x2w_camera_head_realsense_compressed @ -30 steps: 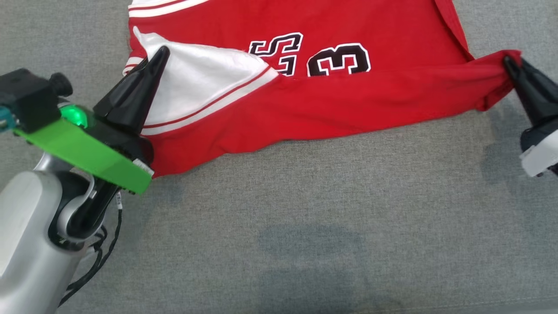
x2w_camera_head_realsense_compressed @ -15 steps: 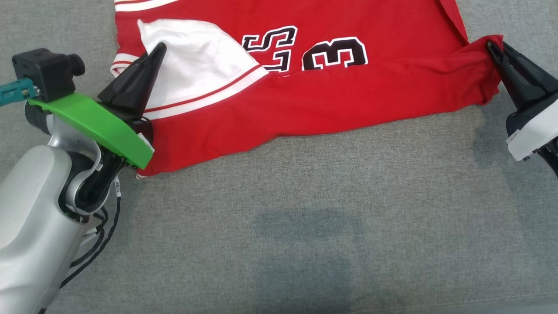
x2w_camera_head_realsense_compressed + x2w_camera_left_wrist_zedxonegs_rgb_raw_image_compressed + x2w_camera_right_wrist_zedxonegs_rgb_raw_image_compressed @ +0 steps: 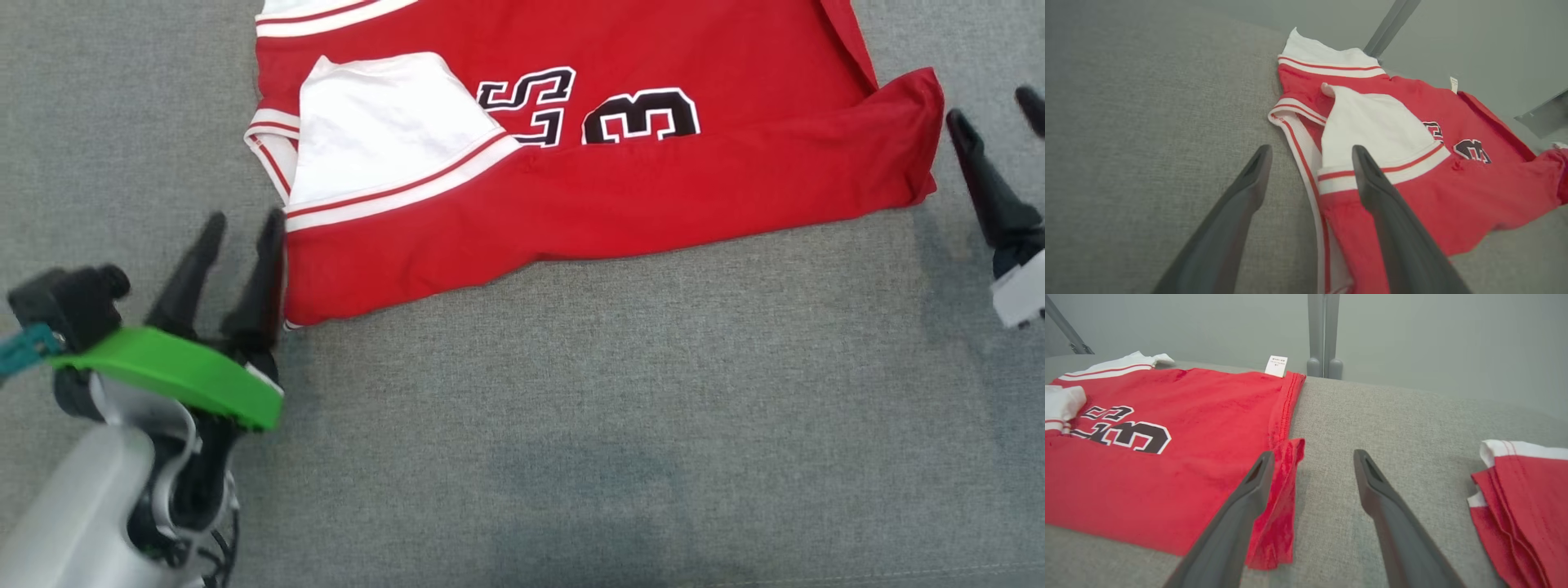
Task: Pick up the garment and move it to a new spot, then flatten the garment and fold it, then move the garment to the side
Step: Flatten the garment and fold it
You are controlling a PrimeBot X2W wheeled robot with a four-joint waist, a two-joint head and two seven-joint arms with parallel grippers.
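The worktop (image 3: 571,425) is covered in grey woven fabric and carries the garment (image 3: 653,188), a red jersey with white, red-striped trim, lying spread across the far half of the head view. Its top edge runs out of that view. The near part of the garment forms a plain red band below the lettering, and its right end is bunched into a doubled corner. The left hand (image 3: 246,216) is at the lower left with both fingers spread apart and nothing between them. Its inner finger stands just beside the garment's near left corner, and contact cannot be confirmed. The right hand (image 3: 992,106) is at the right edge, fingers likewise spread and empty, just beside the garment's right corner. A green bracket (image 3: 171,380) sits across the left wrist. In the right wrist view, a second folded red garment (image 3: 1527,506) lies on the worktop, well apart from the first. A white sleeve (image 3: 384,122) is folded inward onto the red body. Black, white-outlined numerals (image 3: 641,114) sit beside the sleeve. A small white label (image 3: 1276,365) stands up at the far hem.
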